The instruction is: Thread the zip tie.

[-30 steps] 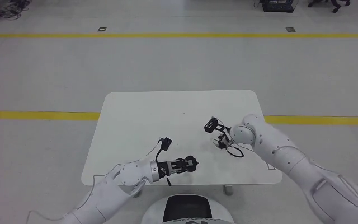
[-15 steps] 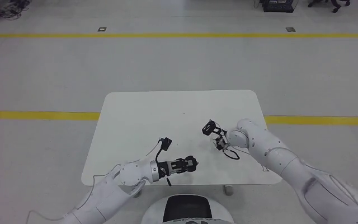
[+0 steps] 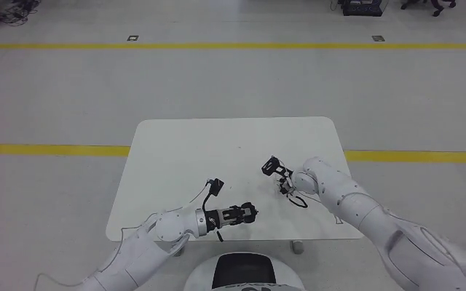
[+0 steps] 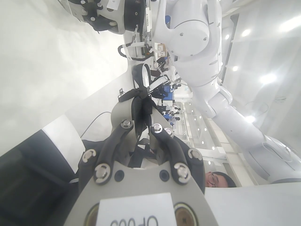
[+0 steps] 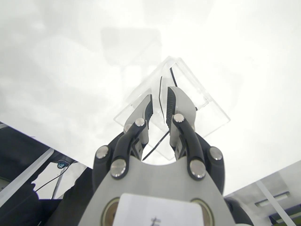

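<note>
Black zip tie (image 5: 160,95) — between parted right pincer (image 5: 160,92) pads (image 5: 170,104) | white label (image 5: 160,209)

Right arm: forearm and wrist slid a short way across the table (image 3: 182,138), toward the side of the left gripper (image 3: 247,212) and slightly nearer the robot. Right gripper (image 3: 282,188) carried along the same way. Most of the drift came early, then slowed.
</note>
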You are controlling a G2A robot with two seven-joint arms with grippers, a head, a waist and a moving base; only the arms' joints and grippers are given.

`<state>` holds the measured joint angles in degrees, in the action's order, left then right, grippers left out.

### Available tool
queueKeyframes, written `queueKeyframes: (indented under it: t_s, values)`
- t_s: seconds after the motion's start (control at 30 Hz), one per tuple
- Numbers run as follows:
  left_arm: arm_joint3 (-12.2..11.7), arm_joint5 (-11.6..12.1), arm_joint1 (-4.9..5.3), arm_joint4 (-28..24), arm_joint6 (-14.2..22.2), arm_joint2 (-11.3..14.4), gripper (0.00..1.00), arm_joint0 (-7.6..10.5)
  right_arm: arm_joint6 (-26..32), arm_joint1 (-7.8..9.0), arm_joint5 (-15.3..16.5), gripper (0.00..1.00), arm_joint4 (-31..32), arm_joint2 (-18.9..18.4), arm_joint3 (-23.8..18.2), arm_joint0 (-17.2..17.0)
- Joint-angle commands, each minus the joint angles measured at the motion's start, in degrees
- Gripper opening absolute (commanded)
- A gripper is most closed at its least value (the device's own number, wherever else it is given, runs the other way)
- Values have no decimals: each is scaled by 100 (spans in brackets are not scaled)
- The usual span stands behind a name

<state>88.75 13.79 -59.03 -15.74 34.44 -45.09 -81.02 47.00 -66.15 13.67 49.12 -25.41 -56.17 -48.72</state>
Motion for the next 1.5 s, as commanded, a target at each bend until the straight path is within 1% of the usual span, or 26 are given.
queueKeyframes:
  t_s: [0.0,0.3,0.6,0.7,0.8,0.83,1.0,1.13,1.23,1.37,1.47]
  values:
    - [0,0,0,0,0,0,0,0,-10,-23,-7,15,29,-3,21,-3]
    - [0,0,0,0,0,0,0,0,-132,-163,86,14,122,-24,279,-9]
    - [0,0,0,0,0,0,0,0,-195,-296,45,7,237,-51,450,-17]
    - [0,0,0,0,0,0,0,0,-169,-338,52,7,290,-51,506,-12]
    - [0,0,0,0,0,0,0,0,-141,-373,44,4,329,-60,551,-4]
    - [0,0,0,0,0,0,0,0,-134,-386,43,0,341,-68,572,-4]
    - [0,0,0,0,0,0,0,0,-122,-416,97,0,351,-139,638,6]
    - [0,0,0,0,0,0,0,0,-75,-375,269,0,249,-297,576,10]
    - [0,0,0,0,0,0,0,0,4,-291,404,0,178,-478,471,-13]
    - [0,0,0,0,0,0,0,0,97,-129,502,0,125,-769,206,-126]
    - [0,0,0,0,0,0,0,0,118,22,581,0,62,-1052,-87,-274]
